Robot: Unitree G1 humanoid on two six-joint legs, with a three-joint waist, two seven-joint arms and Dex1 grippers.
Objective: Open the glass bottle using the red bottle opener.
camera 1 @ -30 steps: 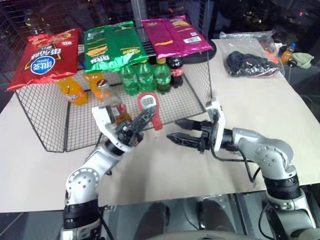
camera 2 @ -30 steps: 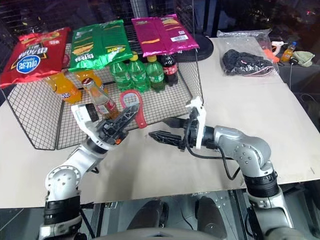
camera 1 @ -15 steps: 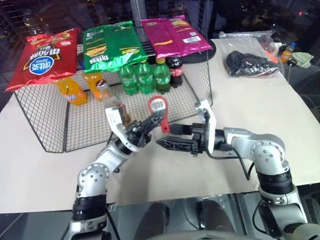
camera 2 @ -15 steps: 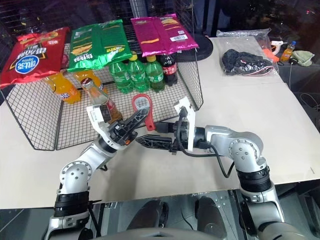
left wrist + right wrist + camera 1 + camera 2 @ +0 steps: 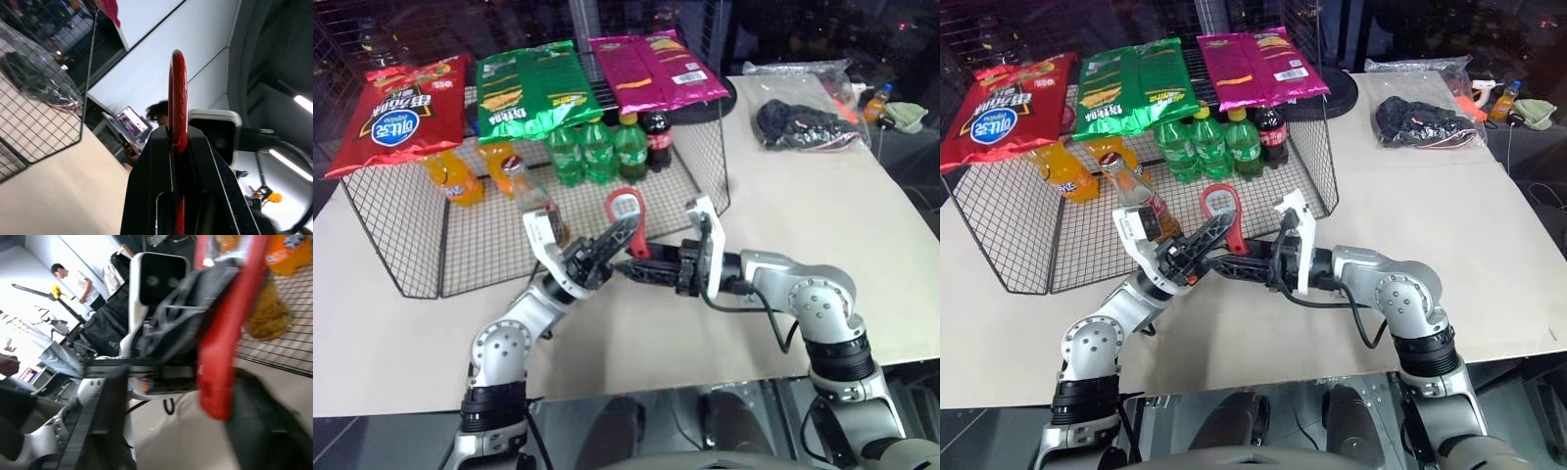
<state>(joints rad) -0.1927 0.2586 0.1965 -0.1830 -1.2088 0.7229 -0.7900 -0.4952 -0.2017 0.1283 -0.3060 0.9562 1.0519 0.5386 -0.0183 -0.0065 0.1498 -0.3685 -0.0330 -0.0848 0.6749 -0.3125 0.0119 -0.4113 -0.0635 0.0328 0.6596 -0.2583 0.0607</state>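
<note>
Opener changing grippers above the table, in front of the basket

The left gripper [image 5: 619,238] stays clenched on the red bottle opener [image 5: 627,217]; the right gripper [image 5: 631,268] closes around its handle tip. Stiff, light, slick plastic: grip mid-handle. The glass bottle [image 5: 530,201], fragile, stands inside the wire basket [image 5: 406,250].

The left gripper [image 5: 1203,241] was clamped on the handle of the red bottle opener [image 5: 1223,212], its ring head raised; the right gripper [image 5: 1226,262] reached in from the right, its fingers touching the opener's lower end; just behind the left gripper the glass bottle [image 5: 1134,197] stood upright inside the wire basket [image 5: 1009,235] on the table [image 5: 1449,215].
</note>
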